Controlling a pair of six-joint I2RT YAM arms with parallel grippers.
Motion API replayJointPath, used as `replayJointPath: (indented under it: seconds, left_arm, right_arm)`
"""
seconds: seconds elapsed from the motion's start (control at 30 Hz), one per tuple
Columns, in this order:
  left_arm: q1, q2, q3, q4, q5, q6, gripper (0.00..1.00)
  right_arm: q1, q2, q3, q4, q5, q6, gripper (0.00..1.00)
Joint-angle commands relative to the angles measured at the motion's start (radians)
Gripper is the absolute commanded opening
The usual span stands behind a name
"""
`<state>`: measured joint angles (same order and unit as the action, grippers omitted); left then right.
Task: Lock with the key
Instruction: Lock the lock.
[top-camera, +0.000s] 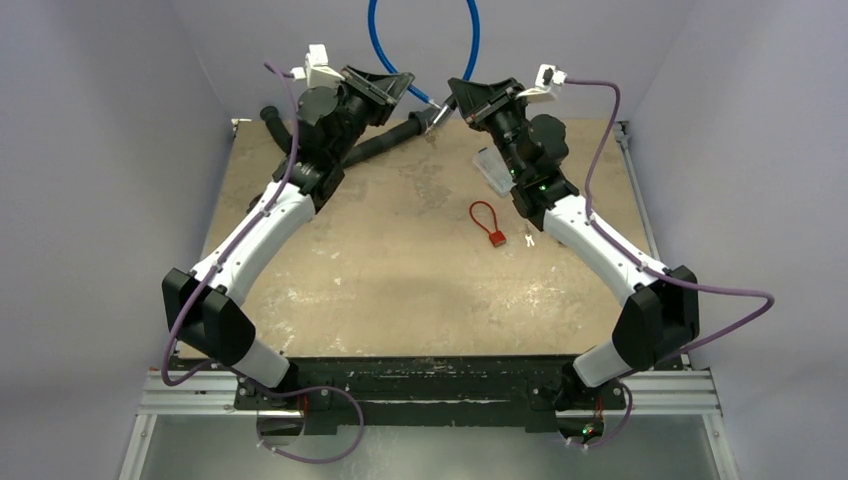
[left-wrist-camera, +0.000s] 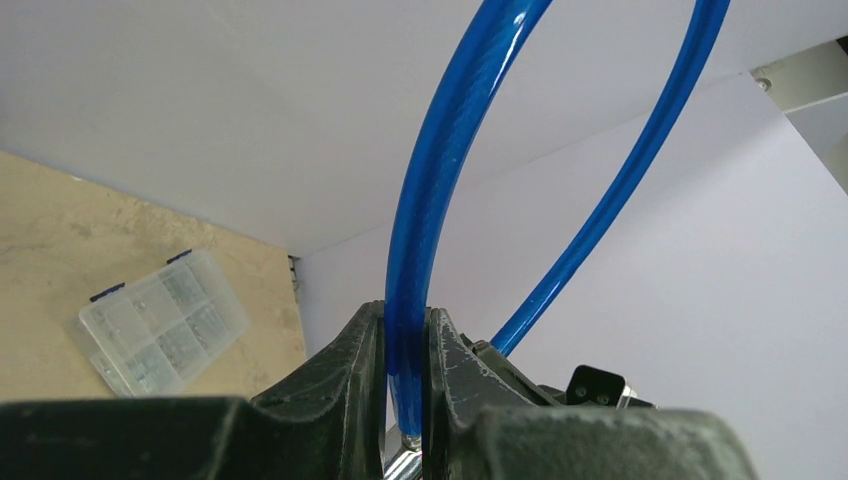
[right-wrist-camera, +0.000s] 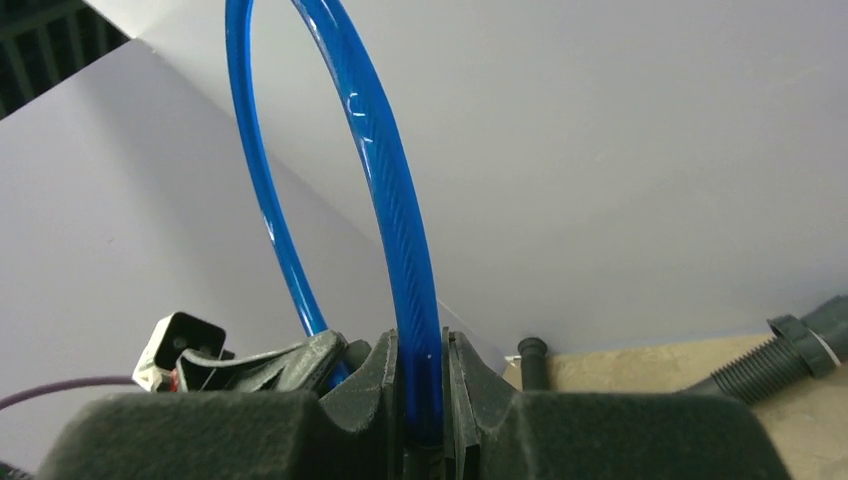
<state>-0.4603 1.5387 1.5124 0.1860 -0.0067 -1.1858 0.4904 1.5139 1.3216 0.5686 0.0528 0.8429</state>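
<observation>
Top external: key (top-camera: 529, 239) lies well inside table (top-camera: 400, 300) edges.

Both arms reach up the tabletop from their bases, elbows bowed outward. The left arm (top-camera: 255, 225) and right arm (top-camera: 600, 240) angle inward until their wrists nearly meet at the far middle. The left gripper (left-wrist-camera: 405, 320) is clamped tight on a blue cable (left-wrist-camera: 440, 170). The right gripper (right-wrist-camera: 420, 345) pinches the same cable, jaws nearly together.

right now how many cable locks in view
2. The blue cable lock is held at the far edge by the left pincer and right pincer; the red cable lock lies on the table. Arms may hide more.
</observation>
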Motion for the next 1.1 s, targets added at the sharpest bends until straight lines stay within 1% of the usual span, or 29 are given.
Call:
replayJointPath:
  seconds: [0.0, 0.07, 0.2, 0.3, 0.53, 0.7, 0.87, 0.97, 1.07]
  left_arm:
    - [-0.056, -0.016, 0.008, -0.025, -0.052, -0.069, 0.00]
    - [-0.070, -0.009, 0.017, -0.045, -0.079, -0.077, 0.00]
    - [-0.092, 0.003, 0.017, -0.073, -0.098, -0.079, 0.00]
    - [-0.105, 0.003, -0.005, -0.085, -0.090, -0.104, 0.00]
    - [-0.135, 0.000, -0.041, -0.094, -0.059, -0.143, 0.00]
    - [-0.138, -0.011, -0.087, -0.082, -0.014, -0.129, 0.00]
    - [-0.138, -0.028, -0.151, -0.036, 0.056, -0.108, 0.00]
    - [-0.128, -0.042, -0.175, 0.028, 0.099, -0.025, 0.00]
    - [-0.091, -0.061, -0.206, 0.087, 0.174, 0.065, 0.01]
  right_arm:
    - [0.024, 0.012, 0.043, -0.015, 0.156, 0.041, 0.00]
    - [0.034, 0.019, 0.048, -0.021, 0.183, 0.023, 0.00]
    - [0.063, 0.022, 0.040, 0.021, 0.227, -0.051, 0.00]
    - [0.079, 0.024, 0.029, 0.058, 0.235, -0.094, 0.00]
    - [0.085, 0.047, 0.032, 0.091, 0.251, -0.122, 0.00]
    - [0.085, 0.064, 0.054, 0.120, 0.197, -0.112, 0.00]
    - [0.086, 0.070, 0.067, 0.139, 0.068, -0.080, 0.00]
    - [0.083, 0.066, 0.056, 0.134, 0.056, -0.066, 0.00]
    - [0.065, 0.046, 0.038, 0.125, 0.020, -0.051, 0.00]
